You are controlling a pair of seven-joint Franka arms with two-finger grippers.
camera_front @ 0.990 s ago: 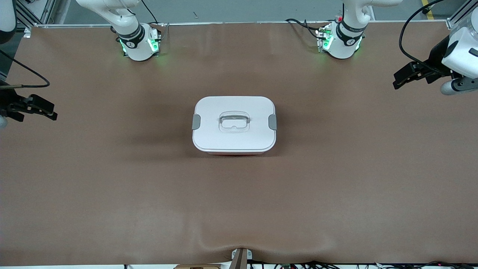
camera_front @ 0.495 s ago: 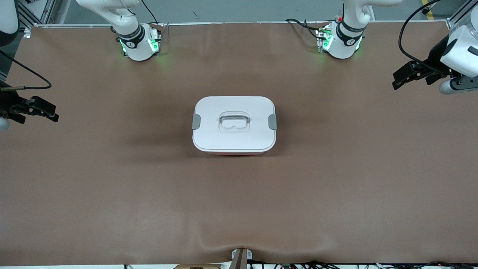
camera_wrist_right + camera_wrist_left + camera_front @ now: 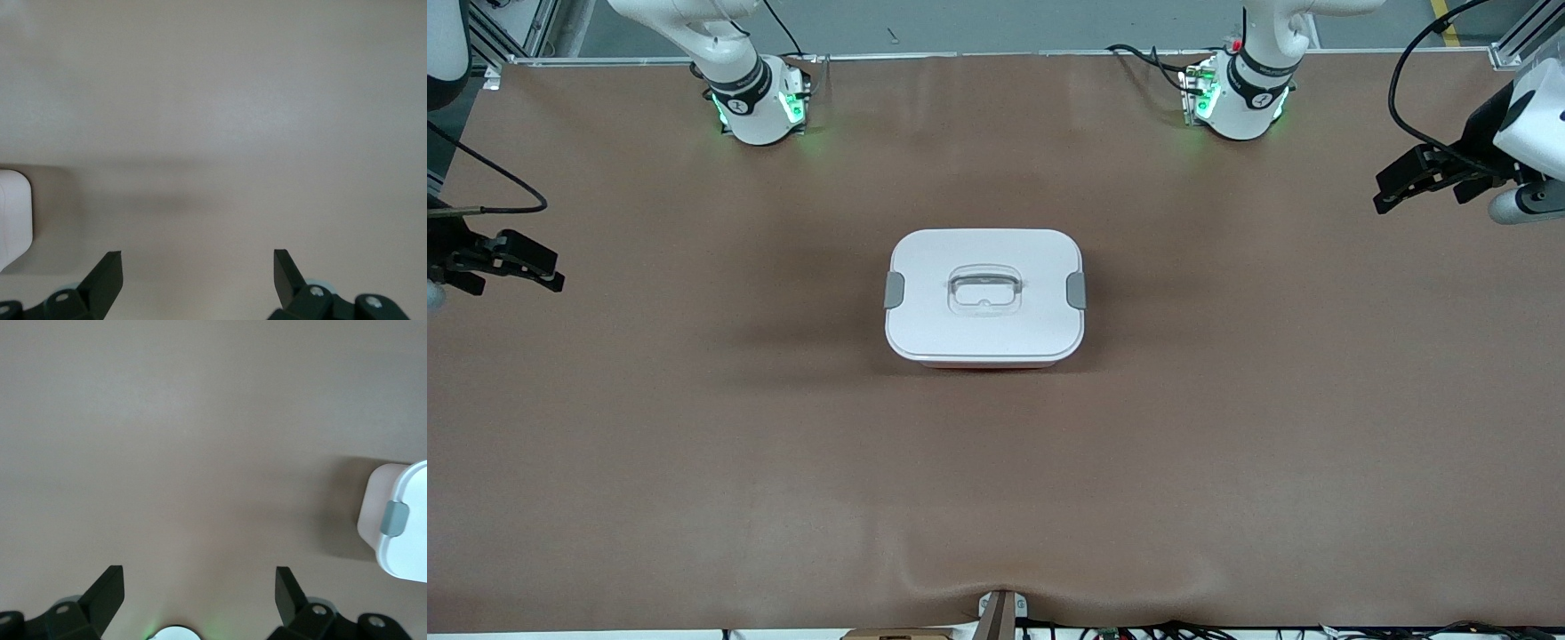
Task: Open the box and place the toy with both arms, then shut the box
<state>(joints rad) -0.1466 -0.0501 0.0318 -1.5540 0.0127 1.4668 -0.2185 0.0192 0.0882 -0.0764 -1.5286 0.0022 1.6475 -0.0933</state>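
2 grippers stand at the worktop's (image 3: 694, 444) ends, and the only change over the last second is at the left arm's end: the left gripper (image 3: 1392, 191) has drawn a little outward, away from the box (image 3: 984, 298), and now hangs over the worktop's edge area there. The right gripper (image 3: 534, 267) has barely shifted and hangs over the right arm's end, well apart from the box. This reads as both arms retreating to rest, so the task looks finished or nearly so: the box sits closed in the middle of the worktop, its white lid (image 3: 996, 253) on and both grey clips (image 3: 894, 290) down. The toy is nowhere in view; a thin pink strip shows under the lid's near edge, but whether the toy lies inside cannot be told. Each wrist view shows its own gripper's fingers (image 3: 107, 590) spread wide with nothing held between them; the right fingers (image 3: 107, 270) likewise hold and touch nothing.
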